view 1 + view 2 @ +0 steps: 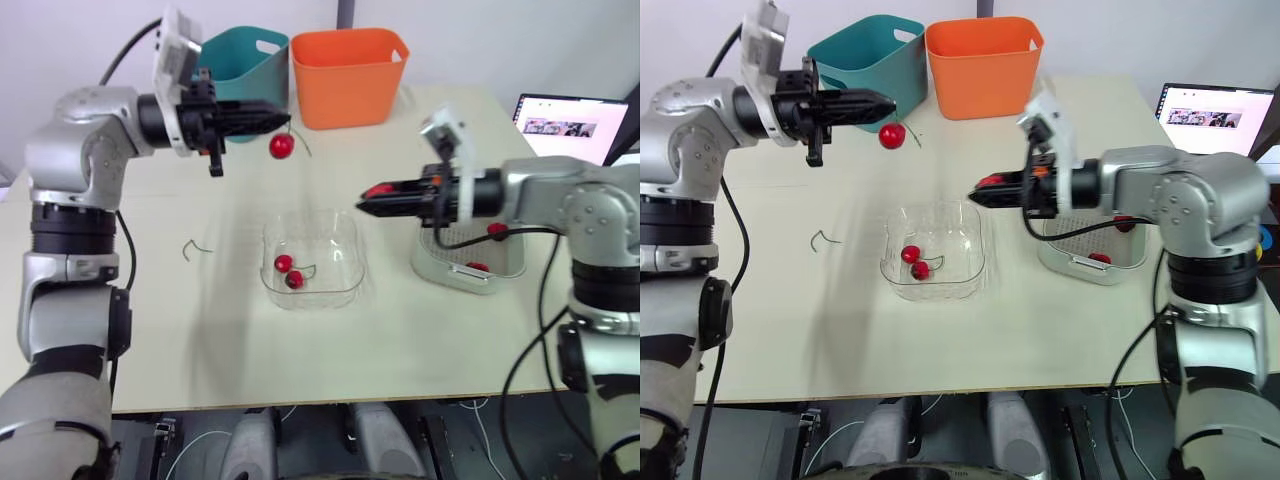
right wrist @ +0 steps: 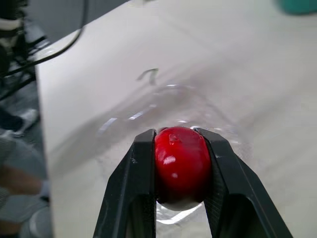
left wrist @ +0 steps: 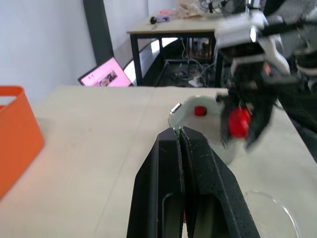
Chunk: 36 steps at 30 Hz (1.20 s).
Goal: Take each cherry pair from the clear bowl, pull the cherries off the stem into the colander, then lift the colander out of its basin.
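Note:
My left gripper is raised near the teal bin, shut on a thin green stem. One red cherry hangs from that stem. My right gripper hovers between the clear bowl and the colander, shut on a single red cherry. A cherry pair lies in the clear bowl. To the right, the white colander sits in its basin and holds a few cherries.
A bare stem lies on the table left of the bowl. A teal bin and an orange bin stand along the far edge. An open laptop is at the far right.

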### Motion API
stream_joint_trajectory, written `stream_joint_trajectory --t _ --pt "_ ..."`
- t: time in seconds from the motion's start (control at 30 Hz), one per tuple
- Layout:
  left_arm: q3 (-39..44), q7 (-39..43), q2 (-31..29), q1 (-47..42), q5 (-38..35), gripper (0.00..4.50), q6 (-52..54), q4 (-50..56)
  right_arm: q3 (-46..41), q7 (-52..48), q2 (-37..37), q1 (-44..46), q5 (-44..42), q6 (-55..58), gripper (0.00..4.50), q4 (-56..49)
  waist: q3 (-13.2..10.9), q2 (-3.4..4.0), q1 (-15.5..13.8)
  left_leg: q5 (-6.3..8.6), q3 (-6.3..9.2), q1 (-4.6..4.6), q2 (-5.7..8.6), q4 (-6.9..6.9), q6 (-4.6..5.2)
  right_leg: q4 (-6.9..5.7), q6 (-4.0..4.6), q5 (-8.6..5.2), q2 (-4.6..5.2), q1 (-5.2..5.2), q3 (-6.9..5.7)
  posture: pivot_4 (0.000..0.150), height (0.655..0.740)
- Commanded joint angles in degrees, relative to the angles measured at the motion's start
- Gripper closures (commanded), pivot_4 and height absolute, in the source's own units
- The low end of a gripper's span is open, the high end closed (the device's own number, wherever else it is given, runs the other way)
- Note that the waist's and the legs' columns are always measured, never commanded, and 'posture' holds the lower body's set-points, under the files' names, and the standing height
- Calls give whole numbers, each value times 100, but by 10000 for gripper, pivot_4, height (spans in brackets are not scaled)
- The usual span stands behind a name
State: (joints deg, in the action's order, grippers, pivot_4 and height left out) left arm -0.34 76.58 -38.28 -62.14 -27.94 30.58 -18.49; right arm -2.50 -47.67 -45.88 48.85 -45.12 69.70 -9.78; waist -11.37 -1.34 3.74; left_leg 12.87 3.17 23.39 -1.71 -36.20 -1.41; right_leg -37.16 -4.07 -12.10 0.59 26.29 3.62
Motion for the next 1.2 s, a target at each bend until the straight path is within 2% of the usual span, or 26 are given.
stream_joint_trajectory --t 0.03,0.23,0.47,0.7,0.83,1.03,1.2 --pt "16 133 -88 14 13 45000 -89 293 -446 -232 -595 -399 329 -569 36362 106 0 0 -2 0 -1 0 0 0 0 0 0 0 0 0 0 1500 7400" --pt "-79 205 24 43 84 45000 -161 204 -403 -576 -1515 -1521 1128 -1551 36362 405 0 0 -18 0 -8 -5 0 1 0 1 -15 -10 -1 -2 6 1500 7400" --pt "-200 198 255 152 209 45000 -211 222 -279 -549 -1410 -1773 1505 -1910 36362 595 0 0 20 0 -11 -10 0 0 0 -5 -17 -10 -3 -2 12 1500 7400" --pt "-221 164 313 283 216 45000 -211 346 -301 -615 -1400 -1811 1604 -1933 14477 664 0 0 3 0 -11 -7 0 -2 0 -3 -17 -10 -2 -3 12 1500 7400" --pt "-220 150 324 319 252 45000 -266 328 -331 -634 -1410 -1704 1605 -1918 162 735 0 0 8 0 -11 -9 0 -2 0 -3 -17 -10 -2 -5 12 1500 7400" --pt "-180 180 265 217 258 45000 -294 217 -458 -714 -1086 -883 1152 -1660 162 765 0 0 36 0 -12 -11 0 -1 0 -4 -16 -9 -3 -4 13 1500 7400" --pt "-20 101 235 -30 104 45000 -70 186 -156 -605 -339 -63 852 -1318 162 553 0 0 15 0 -8 -9 -1 -1 0 -5 -13 -7 -4 -4 12 1500 7400"
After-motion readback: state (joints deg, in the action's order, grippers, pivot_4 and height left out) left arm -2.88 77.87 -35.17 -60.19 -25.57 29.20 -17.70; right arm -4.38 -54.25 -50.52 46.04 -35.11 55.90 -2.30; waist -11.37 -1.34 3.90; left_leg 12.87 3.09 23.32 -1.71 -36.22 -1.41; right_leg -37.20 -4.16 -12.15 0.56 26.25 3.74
